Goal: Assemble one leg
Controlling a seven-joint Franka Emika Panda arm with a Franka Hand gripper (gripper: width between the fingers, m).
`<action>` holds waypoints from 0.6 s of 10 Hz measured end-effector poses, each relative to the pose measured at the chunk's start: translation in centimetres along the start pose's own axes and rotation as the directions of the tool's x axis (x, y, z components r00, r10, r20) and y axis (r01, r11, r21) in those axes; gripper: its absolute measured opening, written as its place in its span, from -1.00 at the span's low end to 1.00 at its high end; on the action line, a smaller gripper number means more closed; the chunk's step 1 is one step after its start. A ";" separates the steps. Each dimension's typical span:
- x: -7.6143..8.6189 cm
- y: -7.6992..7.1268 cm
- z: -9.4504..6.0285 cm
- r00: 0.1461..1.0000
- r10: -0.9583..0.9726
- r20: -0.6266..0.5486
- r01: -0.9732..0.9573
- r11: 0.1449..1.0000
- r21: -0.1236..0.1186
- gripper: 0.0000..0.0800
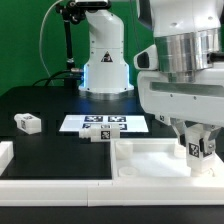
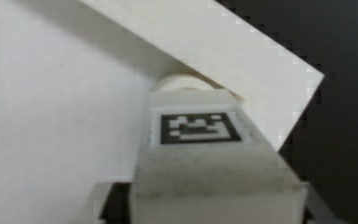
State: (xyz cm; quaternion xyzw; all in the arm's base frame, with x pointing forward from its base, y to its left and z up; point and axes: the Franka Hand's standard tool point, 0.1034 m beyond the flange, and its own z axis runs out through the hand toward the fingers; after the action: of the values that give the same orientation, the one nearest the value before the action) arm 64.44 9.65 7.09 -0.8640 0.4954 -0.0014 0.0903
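Holding the leg (image 1: 195,147) clamped between its two fingers, the gripper (image 1: 196,152) hangs at about four o'clock in the exterior view, low over the large white tray-like piece (image 1: 150,165) that fills the foreground from five to three o'clock. We judge the step in hand to be bringing this leg to its mounting spot on that piece; whether the leg's lower end already touches it, we cannot tell. The arm comes down from one o'clock, wrist upright, fingers pointing straight down, with the leg's square tag facing us. In the wrist view the leg (image 2: 195,150) runs along the middle of the picture, its rounded end over a corner of the tray-like piece (image 2: 69,100), where white gives way to the dark table (no hole or socket shows there). The next move, as we read it, calls for opening the fingers to let go of the leg. Elsewhere, a second leg (image 1: 27,122) lies on the black table (image 1: 40,100) at nine o'clock, and a third (image 1: 100,137) sits near the centre, just in front of the marker board (image 1: 72,124).
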 end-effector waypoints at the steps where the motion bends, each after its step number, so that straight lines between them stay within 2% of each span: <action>1: 0.0 0.0 0.0 0.999 -0.036 0.000 0.036 0.999 0.000 -0.29; 2: -0.3 0.0 0.0 0.996 -0.087 0.000 0.087 0.996 -0.008 0.13; 3: -1.2 -0.2 0.0 0.960 -0.281 0.008 0.281 0.959 -0.041 0.45; 4: -1.9 -0.4 0.1 0.878 -0.479 0.017 0.479 0.876 -0.057 0.57; 5: -2.8 -0.5 0.2 0.799 -0.601 0.035 0.602 0.796 -0.070 0.57; 6: -3.5 -0.6 0.1 0.771 -0.636 0.044 0.637 0.767 -0.070 0.62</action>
State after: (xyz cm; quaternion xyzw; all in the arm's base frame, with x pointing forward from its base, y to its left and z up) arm 63.22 12.98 7.39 -0.9835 0.1724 -0.0043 0.0540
